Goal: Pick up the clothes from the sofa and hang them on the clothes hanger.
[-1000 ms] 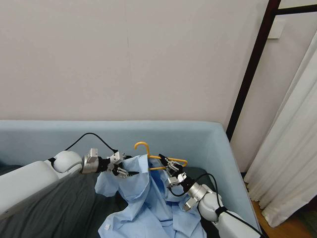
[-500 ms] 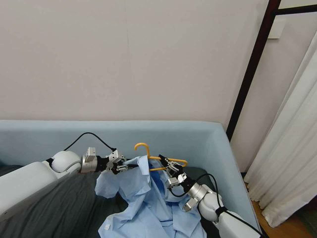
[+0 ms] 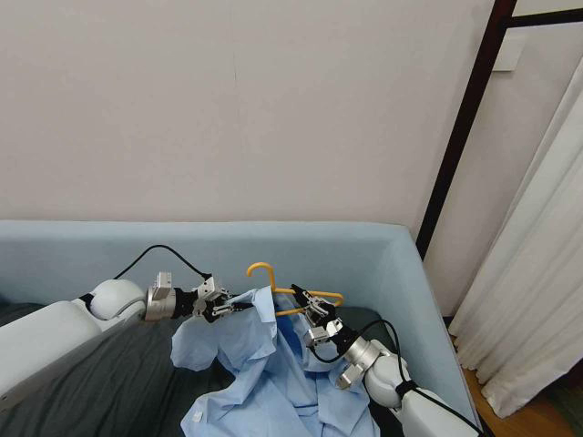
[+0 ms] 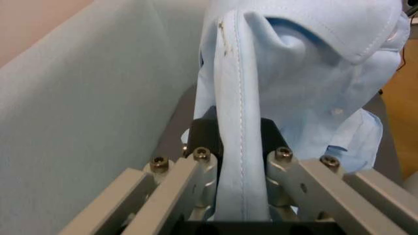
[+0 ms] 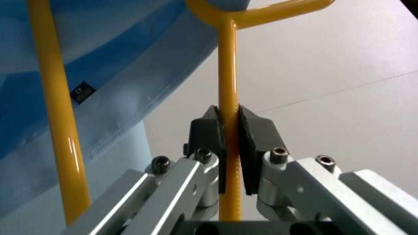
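Observation:
A light blue shirt (image 3: 273, 378) is bunched on the sofa seat, its collar lifted. My left gripper (image 3: 221, 307) is shut on the shirt's collar edge (image 4: 238, 127); in the left wrist view the stitched fold runs straight between the dark pads. A yellow hanger (image 3: 290, 293) is partly inside the shirt, its hook (image 3: 259, 269) standing above the collar. My right gripper (image 3: 316, 316) is shut on the hanger; the right wrist view has the pads clamped on a yellow bar (image 5: 228, 93), with shirt cloth (image 5: 124, 73) to its left.
The pale blue sofa back (image 3: 127, 246) runs behind both arms and its right armrest (image 3: 414, 300) rises beside my right arm. A dark grey cover (image 3: 100, 382) lies on the seat. A dark rack post (image 3: 460, 123) and white curtain (image 3: 537, 264) stand at the right.
My left gripper has closed on the collar and risen slightly. The right gripper and the hanger have stayed still.

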`<state>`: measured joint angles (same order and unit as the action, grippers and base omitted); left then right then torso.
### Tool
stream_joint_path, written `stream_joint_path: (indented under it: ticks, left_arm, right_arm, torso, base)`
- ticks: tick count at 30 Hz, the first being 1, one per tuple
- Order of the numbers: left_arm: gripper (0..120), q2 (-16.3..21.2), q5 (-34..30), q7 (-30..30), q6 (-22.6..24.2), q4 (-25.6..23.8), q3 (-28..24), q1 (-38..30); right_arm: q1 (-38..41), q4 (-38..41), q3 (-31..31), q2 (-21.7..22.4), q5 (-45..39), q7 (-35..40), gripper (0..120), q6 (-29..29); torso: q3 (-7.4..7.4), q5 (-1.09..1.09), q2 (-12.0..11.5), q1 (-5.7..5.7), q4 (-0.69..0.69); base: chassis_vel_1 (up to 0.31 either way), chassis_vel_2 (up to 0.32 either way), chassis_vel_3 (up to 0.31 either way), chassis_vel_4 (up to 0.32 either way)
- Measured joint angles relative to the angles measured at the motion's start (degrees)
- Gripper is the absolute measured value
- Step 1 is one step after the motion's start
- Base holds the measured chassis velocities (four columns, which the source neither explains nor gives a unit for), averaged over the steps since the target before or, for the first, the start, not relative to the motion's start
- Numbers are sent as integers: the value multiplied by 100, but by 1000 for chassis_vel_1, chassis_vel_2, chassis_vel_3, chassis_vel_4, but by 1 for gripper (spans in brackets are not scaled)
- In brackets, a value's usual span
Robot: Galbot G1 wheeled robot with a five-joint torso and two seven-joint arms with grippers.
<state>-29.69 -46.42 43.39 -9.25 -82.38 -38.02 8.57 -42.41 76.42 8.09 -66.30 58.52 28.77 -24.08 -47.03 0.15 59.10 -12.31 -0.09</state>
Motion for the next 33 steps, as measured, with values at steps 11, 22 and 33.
stream_joint_path:
  ticks: [11, 22, 33]
  left_arm:
    - [7, 4, 10, 287, -158, 143, 292, 265]
    - [7, -4, 30, 360, -257, 379, 522, 445]
    - [7, -114, 94, 354, -334, 660, 738, 488]
  right_arm:
    - [-96, 251, 168, 152, -534, -247, 33, 211]
    - [-281, 654, 215, 368, -1187, -379, 70, 353]
    - [-1135, 1750, 225, 879, -3361, -242, 100, 1258]
  torso:
    - [0, 0, 1, 0, 0]
    - [0, 0, 1, 0, 1]
    - [0, 1, 1, 0, -1]
  base:
    - [0, 0, 0, 0]
    - [0, 0, 0, 0]
    - [0, 0, 0, 0]
